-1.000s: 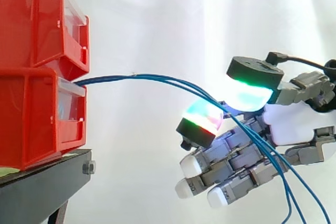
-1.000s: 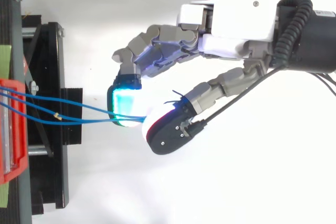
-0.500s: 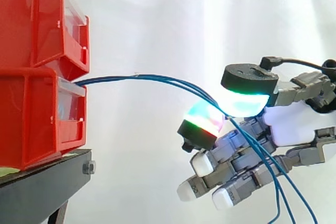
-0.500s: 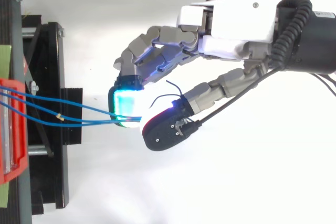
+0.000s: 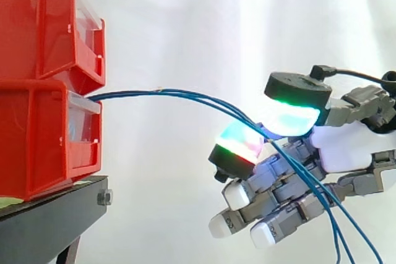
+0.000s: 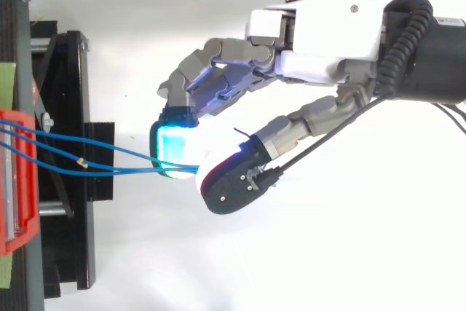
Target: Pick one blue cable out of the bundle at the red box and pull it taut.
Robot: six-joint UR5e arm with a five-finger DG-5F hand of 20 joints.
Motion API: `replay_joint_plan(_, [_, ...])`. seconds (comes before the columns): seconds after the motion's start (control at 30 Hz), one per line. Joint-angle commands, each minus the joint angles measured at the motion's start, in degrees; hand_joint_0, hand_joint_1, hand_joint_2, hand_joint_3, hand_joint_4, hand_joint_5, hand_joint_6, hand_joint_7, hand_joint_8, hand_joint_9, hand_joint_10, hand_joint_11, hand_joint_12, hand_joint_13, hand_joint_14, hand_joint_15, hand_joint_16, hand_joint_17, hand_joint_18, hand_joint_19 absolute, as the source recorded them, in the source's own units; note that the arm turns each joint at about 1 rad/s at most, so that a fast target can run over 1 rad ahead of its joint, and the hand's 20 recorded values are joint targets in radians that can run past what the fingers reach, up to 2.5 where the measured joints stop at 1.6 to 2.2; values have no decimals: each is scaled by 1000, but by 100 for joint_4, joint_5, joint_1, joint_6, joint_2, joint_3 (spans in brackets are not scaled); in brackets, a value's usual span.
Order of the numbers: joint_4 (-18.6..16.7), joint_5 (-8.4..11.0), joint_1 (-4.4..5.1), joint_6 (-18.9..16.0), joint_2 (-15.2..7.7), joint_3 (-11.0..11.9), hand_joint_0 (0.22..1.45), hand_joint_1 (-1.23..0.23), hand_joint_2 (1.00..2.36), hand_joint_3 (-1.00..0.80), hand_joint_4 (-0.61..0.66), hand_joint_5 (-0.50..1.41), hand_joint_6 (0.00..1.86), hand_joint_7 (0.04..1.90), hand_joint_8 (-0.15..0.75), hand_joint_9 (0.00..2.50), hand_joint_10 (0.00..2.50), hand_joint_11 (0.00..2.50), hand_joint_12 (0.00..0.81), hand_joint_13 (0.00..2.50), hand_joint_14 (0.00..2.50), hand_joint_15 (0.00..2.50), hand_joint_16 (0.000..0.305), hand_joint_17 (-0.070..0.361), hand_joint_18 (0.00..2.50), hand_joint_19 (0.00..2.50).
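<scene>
A bundle of thin blue cables (image 5: 185,94) leaves the lower red bin (image 5: 43,140) and arcs rightward in a loose curve, not taut. The hand (image 5: 340,149) hovers right of the bins, fingers pointing left and curled. The cables run between its green-glowing thumb pad (image 5: 291,117) and a red-and-cyan fingertip (image 5: 238,143), then hang down in front of the other fingers. From above, the blue cables (image 6: 124,171) converge where the cyan fingertip (image 6: 171,147) meets the thumb of the hand (image 6: 320,34), pinched there. I cannot tell whether one strand or more is held.
Two red bins are stacked, the upper bin (image 5: 43,23) above the lower, on a black stand (image 5: 49,221) at the left. From above, the red bin's rim (image 6: 14,180) and the stand (image 6: 69,143) lie at the left edge. A white curtain is behind.
The thumb pad, closed against the fingertip half a second ago, is still closed against it on the cables. The cables' arc and the bins are unchanged.
</scene>
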State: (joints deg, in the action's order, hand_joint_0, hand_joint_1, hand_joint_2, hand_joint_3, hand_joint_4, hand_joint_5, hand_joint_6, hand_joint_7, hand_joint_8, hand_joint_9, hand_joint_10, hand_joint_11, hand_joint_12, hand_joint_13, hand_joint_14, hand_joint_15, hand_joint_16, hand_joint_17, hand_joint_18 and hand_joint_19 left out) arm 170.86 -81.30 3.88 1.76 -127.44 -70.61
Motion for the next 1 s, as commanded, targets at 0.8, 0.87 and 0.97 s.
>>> replay_joint_plan(0.8, [0, 0, 8, 0, -1, -5, 471, -738, 1000, -500, 127, -205, 877, 873, 351, 638, 7, 545, 382, 284, 4, 90, 56, 127, 463, 271])
replay_joint_plan(0.87, [0, 0, 8, 0, -1, -5, 506, -775, 1000, -500, 111, -203, 872, 901, 342, 641, 8, 547, 369, 283, 3, 83, 54, 121, 456, 277])
replay_joint_plan(0.97, [0, 0, 16, 0, -1, 4, 588, -818, 1000, -500, 82, -199, 872, 943, 327, 659, 11, 557, 353, 284, 2, 69, 50, 113, 459, 271])
